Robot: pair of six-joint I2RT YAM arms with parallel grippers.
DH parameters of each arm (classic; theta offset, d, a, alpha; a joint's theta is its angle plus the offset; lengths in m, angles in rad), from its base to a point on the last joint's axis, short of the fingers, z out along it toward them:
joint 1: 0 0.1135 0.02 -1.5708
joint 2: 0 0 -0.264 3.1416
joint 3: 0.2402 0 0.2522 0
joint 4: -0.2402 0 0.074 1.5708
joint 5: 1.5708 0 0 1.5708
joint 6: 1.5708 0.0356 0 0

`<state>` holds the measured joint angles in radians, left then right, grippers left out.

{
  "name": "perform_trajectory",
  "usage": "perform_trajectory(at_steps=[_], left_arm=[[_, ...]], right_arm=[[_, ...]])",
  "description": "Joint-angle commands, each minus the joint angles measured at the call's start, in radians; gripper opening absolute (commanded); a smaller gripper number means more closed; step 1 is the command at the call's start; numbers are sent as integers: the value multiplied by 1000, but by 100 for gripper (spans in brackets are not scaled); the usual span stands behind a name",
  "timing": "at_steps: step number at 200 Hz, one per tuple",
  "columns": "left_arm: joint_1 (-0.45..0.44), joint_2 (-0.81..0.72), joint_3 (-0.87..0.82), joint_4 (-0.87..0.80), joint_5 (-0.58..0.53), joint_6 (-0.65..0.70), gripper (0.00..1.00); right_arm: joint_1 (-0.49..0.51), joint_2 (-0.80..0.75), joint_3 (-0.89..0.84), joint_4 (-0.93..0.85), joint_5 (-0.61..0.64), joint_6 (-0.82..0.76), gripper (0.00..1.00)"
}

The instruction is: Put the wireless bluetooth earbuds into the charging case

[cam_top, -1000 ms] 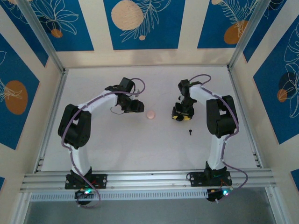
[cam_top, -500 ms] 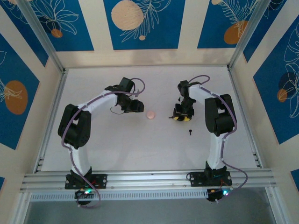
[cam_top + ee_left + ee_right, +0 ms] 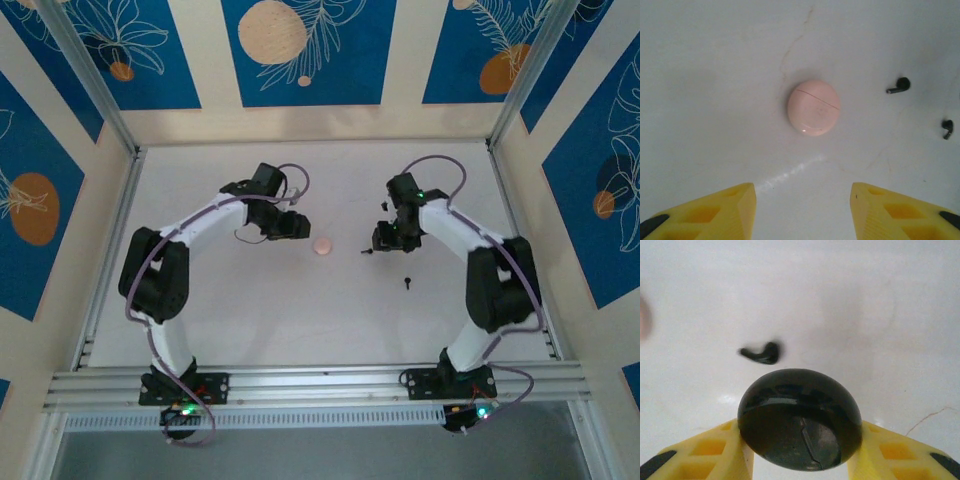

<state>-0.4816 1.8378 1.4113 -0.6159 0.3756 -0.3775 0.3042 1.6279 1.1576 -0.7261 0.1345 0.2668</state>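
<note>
Your right arm reaches forward with its elbow swung out to the right and its wrist turned in toward mid-table. Its right gripper (image 3: 800,446) is clamped on the black round case (image 3: 800,412). One earbud (image 3: 761,354) lies on the table (image 3: 250,310) just left of that case, and the second earbud (image 3: 408,282) lies nearer the bases. Your left arm arcs forward and rightward. The left gripper (image 3: 802,202) has its fingers spread wide with nothing between them, just short of the pink round disc (image 3: 813,107).

White table (image 3: 250,300), hairline crack (image 3: 795,40) in surface; blue leaf-print wall panels (image 3: 300,50) behind; aluminium rail (image 3: 300,380) along near edge.
</note>
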Motion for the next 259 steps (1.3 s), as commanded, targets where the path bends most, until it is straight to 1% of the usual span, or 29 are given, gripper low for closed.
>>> perform_trajectory(at_steps=[1, 40, 69, 87, 106, 129, 157, 223, 259], left_arm=[[13, -47, 15, -38, 86, 36, 51], [12, -78, 58, -90, 145, 75, 51], [12, -104, 79, -98, 219, 92, 51], [13, -120, 91, -101, 272, 98, 51], [12, -129, 106, -106, 332, 100, 51], [12, -138, 121, -103, 398, 98, 51], [11, -150, 125, -105, 450, 103, 51], [-2, -170, 108, -81, 572, 104, 50], [-7, -177, 94, -92, 570, 104, 50]], right_arm=[[30, -135, -79, 121, -37, -77, 38], [108, -324, -200, 270, -98, -175, 37], [151, -438, -287, 401, -154, -238, 36], [183, -496, -334, 475, -191, -286, 35], [222, -529, -358, 517, -205, -330, 35], [267, -539, -360, 536, -210, -374, 35], [309, -532, -355, 554, -209, -411, 35], [358, -450, -284, 547, -185, -455, 35], [374, -430, -270, 572, -141, -457, 34]])
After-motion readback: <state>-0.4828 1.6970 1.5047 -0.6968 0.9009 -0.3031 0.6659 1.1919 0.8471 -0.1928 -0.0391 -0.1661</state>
